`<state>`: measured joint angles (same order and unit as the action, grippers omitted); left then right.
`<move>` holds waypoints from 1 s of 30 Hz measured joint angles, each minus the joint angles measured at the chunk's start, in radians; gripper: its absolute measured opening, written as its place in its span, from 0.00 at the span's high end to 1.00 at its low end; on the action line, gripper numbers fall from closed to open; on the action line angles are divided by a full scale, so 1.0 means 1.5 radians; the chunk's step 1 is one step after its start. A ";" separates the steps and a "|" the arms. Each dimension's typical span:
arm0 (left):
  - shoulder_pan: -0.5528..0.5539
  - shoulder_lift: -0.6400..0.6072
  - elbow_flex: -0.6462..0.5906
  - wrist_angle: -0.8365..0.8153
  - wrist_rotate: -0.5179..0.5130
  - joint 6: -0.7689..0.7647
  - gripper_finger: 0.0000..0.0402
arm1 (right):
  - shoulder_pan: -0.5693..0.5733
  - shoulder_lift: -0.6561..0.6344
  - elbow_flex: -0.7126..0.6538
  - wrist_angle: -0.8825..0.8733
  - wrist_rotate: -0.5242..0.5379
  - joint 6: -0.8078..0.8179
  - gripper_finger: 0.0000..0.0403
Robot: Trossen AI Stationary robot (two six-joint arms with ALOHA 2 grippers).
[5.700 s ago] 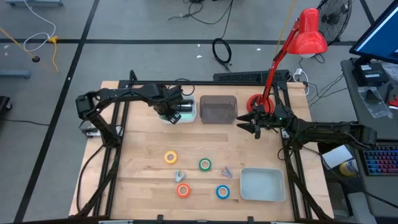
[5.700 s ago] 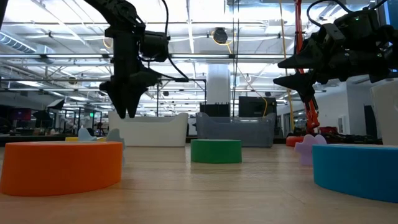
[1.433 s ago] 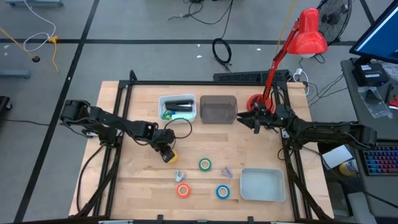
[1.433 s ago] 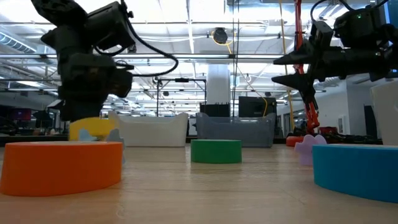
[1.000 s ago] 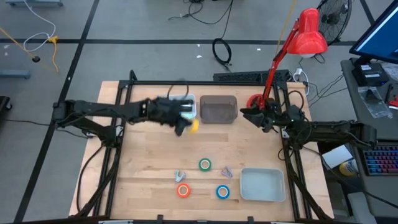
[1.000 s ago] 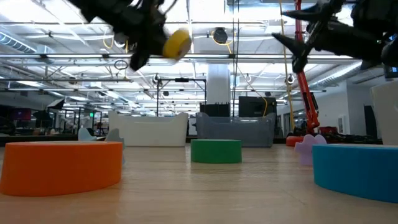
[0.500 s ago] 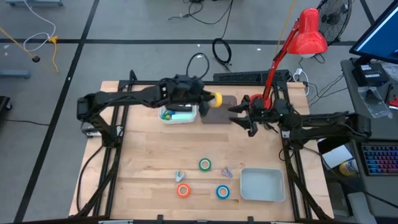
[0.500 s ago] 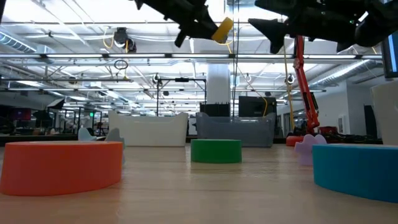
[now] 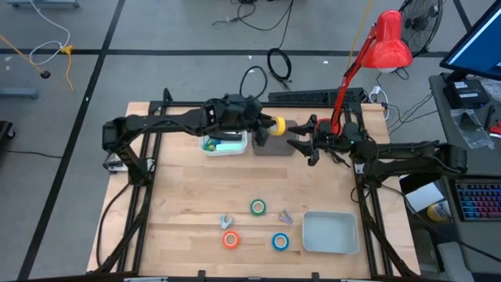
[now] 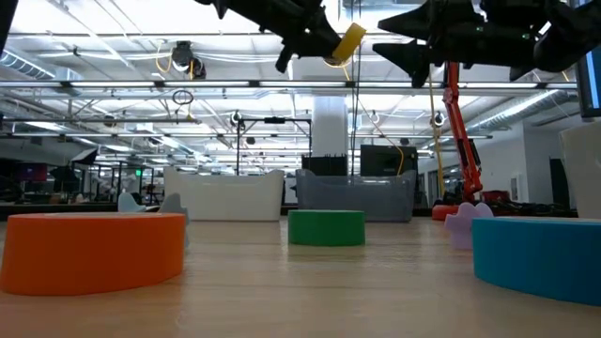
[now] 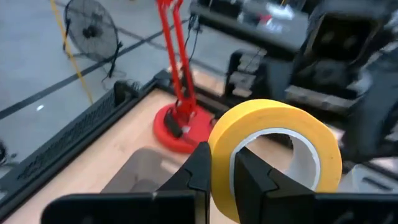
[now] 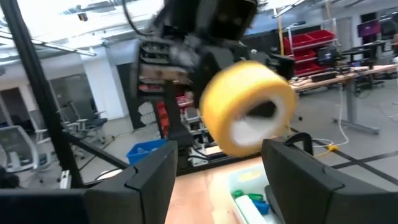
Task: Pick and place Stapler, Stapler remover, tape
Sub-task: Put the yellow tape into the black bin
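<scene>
Yellow tape roll (image 9: 276,124): held up in the air above the grey bin (image 9: 275,139), near the far edge of the tabletop (image 9: 180,211); well clear of the wood in the low view.
Left tool (image 9: 266,125): clamped on the yellow tape roll; in the left wrist view one finger sits against the outer band and the other inside the pale core, so only one wall of the ring is pinched.
Right tool (image 9: 301,141): fingers spread apart, empty, just beside the roll and facing it, also over the far edge.
Step, as I judge it: a handover between the arms, or a drop into the grey bin; the frames do not settle which.
Roll's axis: the ring has no real long axis; its hole axis lies roughly level and points toward the right tool, so the open face meets the right wrist camera.
Risk one: a grip on one wall only may let the roll pivot or slip out if the arm jolts.
Risk two: both tools are close together, so a small misjudged approach could knock the roll loose or make fingers collide.
Risk three: released here off-centre, the roll could strike the bin rim and run off along the tabletop.
Other tape: green roll (image 9: 257,207), orange roll (image 9: 230,240) and blue roll (image 9: 280,241) lie flat toward the near edge.
White bin (image 9: 224,137): beside the grey bin, already holding a dark object.
</scene>
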<state>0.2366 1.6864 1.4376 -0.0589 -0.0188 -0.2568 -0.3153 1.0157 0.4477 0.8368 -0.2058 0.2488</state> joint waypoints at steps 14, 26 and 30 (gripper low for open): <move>-0.005 0.086 0.000 0.132 0.031 -0.050 0.91 | -0.013 0.000 -0.001 -0.004 0.001 0.027 0.43; 0.007 0.086 0.000 0.164 0.035 -0.052 0.91 | -0.013 0.000 0.000 -0.008 0.001 0.043 0.76; 0.004 0.086 0.000 0.165 0.038 -0.056 0.91 | -0.013 0.000 0.000 -0.002 -0.005 0.016 0.90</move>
<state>0.2433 1.8156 1.4376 0.1890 0.0376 -0.3412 -0.3355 1.0157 0.4477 0.8341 -0.2138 0.2730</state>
